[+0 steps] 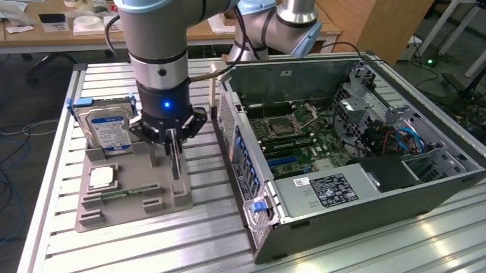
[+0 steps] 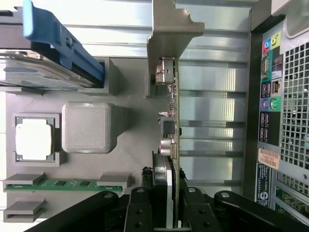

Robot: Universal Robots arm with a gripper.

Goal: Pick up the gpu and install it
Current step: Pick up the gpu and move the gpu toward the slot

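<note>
Gpu (image 2: 173, 126) stands on its long edge between the fingers (image 2: 139, 212), which are drawn narrow and press against its two faces, so we read it as gripped. Its lower edge sits at a slot of the grey holder (image 1: 114, 211) directly below the fingers. Whether it is clear of that slot we cannot tell. Beyond the fingertips the card runs out to its silvery bracket (image 2: 166, 34), well away from the grip.

We judge the card light and stiff, but thin and fragile: a bare board with small soldered parts standing proud of one face. The faces look smooth, and the hold sits near the end opposite the bracket, so we expect the long free end could swing or slip under a weak pinch. A square grip across both faces, where a dark block thickens the card, looks the safest place to us, with modest force and nothing bearing on the loose-standing parts.

To one side of the fingers the hard drive (image 1: 106, 129), a processor chip (image 2: 33, 139) and the green memory stick (image 2: 63, 183) sit in the same holder. To the other side, near, the open computer case (image 1: 342, 205) rests on the ribbed metal surface (image 1: 152, 250).
</note>
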